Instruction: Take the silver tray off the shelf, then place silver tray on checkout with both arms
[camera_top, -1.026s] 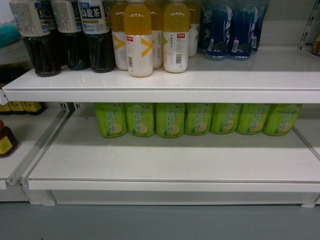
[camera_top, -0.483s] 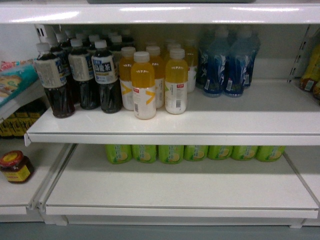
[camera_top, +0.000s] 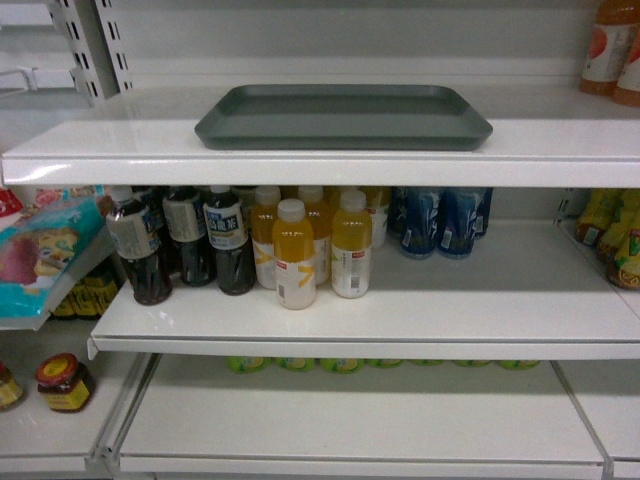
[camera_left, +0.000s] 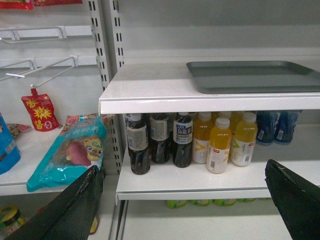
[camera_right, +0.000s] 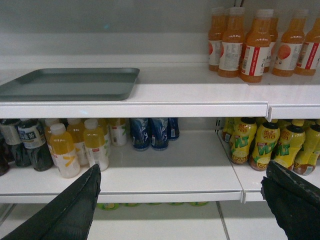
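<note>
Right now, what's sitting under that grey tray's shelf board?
Beneath the silver tray, the shelf holds dark tea bottles, orange drinks and blue bottles. Rows further back are hidden.

Both pincers are spread wide, gripping nothing: the left pincer (camera_left: 185, 210) and the right pincer (camera_right: 182, 205) each show two black fingers far apart.

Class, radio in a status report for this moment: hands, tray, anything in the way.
Both hands open, empty, short of the shelf. Flat grey-silver rectangular tray untouched on the top white shelf board. Nothing on the tray; orange juice bottles stand clear to its right.
</note>
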